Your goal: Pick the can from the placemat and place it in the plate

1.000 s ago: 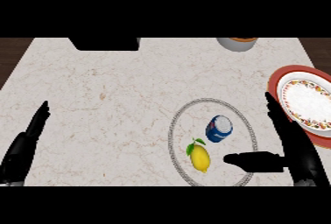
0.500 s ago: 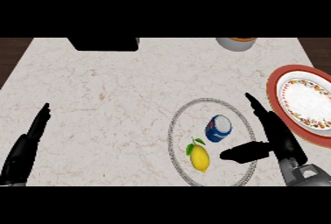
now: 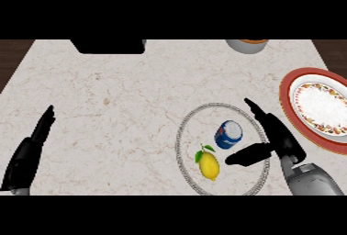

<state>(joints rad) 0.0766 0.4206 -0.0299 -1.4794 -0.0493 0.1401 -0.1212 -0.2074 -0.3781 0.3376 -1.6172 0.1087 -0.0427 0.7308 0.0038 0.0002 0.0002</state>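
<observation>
Two items on the placemat (image 3: 186,137): the can (image 3: 228,135), blue with a white top, tilted, and a lemon (image 3: 209,165) just below-left of it. They sit near each other but apart.

My right hand (image 3: 274,137) is over the placemat's right side, just right of the can. Fingers (image 3: 261,114) straight and spread away from the thumb (image 3: 245,155); they run up past the can's right side, fingertips above its top edge. Thumb sticks out left, tip below the can's lower right, between can and lemon. So the can lies in the open span between fingers and thumb, toward the left of it. Nothing curled round it. Cannot tell from this steep view whether anything touches it; I see a narrow strip of mat between can and fingers.

The plate (image 3: 298,89), red rim with a patterned white centre, is at the counter's right edge, right of my right hand, partly cut off.

My left hand (image 3: 30,151) rests at the lower left of the counter (image 3: 122,92), fingers straight and together, pointing up, well apart from everything.

A grey bowl (image 3: 247,45) and a dark box (image 3: 108,46) sit at the counter's far edge.
</observation>
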